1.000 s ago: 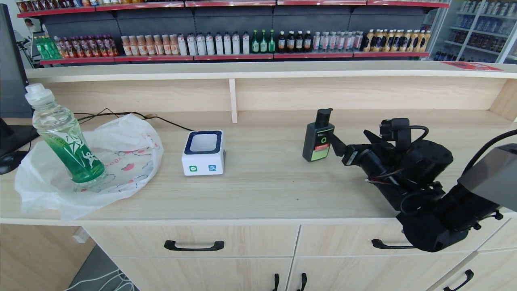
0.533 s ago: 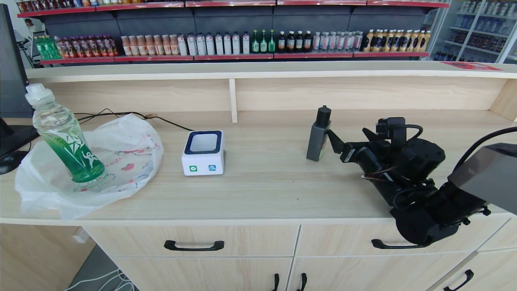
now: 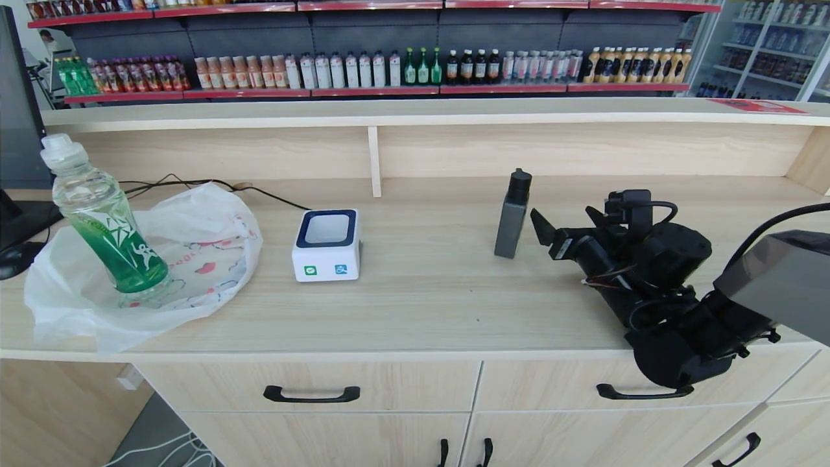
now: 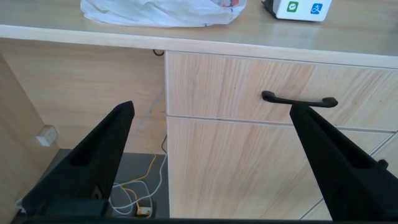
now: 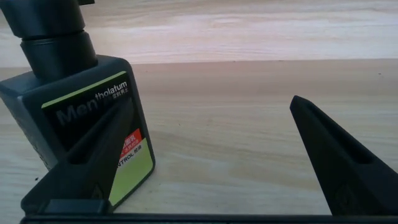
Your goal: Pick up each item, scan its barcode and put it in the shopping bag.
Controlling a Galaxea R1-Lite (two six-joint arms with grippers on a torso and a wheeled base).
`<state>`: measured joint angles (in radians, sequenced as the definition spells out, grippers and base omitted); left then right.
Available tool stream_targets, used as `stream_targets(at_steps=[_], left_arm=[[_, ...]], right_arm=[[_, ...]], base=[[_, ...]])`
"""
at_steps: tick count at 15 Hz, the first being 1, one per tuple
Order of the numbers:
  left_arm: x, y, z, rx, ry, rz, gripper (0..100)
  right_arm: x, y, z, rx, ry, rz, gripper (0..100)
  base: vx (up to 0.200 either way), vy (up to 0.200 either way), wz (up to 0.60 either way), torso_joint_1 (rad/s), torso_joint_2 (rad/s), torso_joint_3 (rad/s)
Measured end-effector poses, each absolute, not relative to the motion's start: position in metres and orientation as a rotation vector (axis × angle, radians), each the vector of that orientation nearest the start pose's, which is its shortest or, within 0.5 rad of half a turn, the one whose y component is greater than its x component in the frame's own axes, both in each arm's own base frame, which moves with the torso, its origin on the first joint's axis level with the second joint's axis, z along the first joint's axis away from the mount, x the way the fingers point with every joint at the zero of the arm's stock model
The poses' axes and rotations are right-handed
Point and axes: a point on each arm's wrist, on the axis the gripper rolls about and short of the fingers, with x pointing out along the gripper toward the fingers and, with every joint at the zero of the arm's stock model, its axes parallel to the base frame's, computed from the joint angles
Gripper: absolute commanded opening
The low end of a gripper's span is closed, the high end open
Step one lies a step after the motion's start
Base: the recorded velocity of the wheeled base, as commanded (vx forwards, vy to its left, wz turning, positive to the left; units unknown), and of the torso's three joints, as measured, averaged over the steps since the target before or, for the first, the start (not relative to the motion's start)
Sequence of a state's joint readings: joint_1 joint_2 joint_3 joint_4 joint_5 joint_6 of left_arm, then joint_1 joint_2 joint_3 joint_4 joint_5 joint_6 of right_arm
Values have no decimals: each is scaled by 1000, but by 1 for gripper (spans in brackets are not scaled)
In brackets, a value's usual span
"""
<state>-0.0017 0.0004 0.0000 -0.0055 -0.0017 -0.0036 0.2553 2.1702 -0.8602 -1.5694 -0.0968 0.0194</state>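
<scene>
A dark grey pump bottle (image 3: 511, 215) stands upright on the wooden counter (image 3: 421, 292), narrow side toward the head camera. My right gripper (image 3: 561, 214) is open just to its right, the near finger a small gap from it. In the right wrist view the bottle (image 5: 81, 118) with its green label sits by one finger, off the middle of the open right gripper (image 5: 211, 106). A white scanner (image 3: 326, 245) stands mid-counter. At far left a green water bottle (image 3: 104, 214) stands on the white shopping bag (image 3: 194, 259). My left gripper (image 4: 211, 107) hangs open below the counter edge, holding nothing.
A black cable (image 3: 194, 185) runs behind the bag, and a dark monitor (image 3: 16, 130) stands at the far left. A raised wooden ledge (image 3: 428, 117) backs the counter. Drawers with black handles (image 4: 300, 99) face the left gripper; the bag (image 4: 161, 11) and scanner (image 4: 298, 7) show above them.
The pump bottle has turned from label-forward to side-on and shifted slightly right. The right gripper's finger, which overlapped the bottle a second ago, now stands a little apart from it.
</scene>
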Motion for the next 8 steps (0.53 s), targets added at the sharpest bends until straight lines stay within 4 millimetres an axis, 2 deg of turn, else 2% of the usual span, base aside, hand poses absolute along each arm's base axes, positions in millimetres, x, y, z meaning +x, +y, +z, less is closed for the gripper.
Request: stream_targets(at_steps=[4, 8], left_arm=[[-23, 0, 76, -1, -5, -3, 100], [-23, 0, 76, -1, -5, -3, 100]], right_arm=[[349, 102, 127, 60, -213, 194, 100], [326, 128, 134, 60, -210, 283, 100]], base=[[0, 0, 0, 0, 0, 0], [0, 0, 0, 0, 0, 0]])
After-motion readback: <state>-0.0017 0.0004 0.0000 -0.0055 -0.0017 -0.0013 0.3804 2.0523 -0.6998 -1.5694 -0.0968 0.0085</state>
